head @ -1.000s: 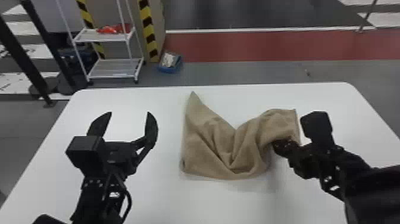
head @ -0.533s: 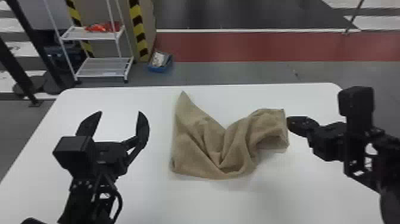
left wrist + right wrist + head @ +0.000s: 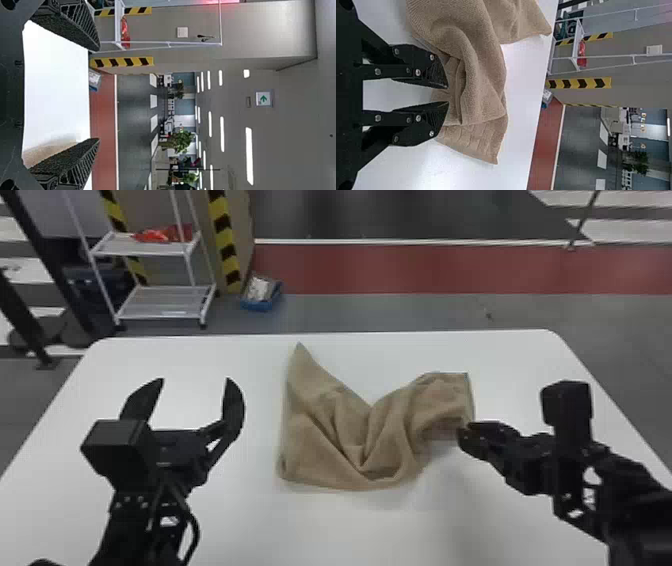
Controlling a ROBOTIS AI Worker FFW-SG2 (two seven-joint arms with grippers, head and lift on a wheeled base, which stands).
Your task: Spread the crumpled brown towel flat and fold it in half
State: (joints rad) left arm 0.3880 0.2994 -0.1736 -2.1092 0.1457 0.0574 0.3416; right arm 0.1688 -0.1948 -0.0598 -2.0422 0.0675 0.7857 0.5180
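I see the towel [image 3: 320,430] at the tips of the right gripper [image 3: 464,433], slightly open and empty; the left gripper [image 3: 195,380] is widely open, also empty

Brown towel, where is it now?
In the head view, the towel lies crumpled on the white table, between the left gripper and the right gripper, nearer the latter.
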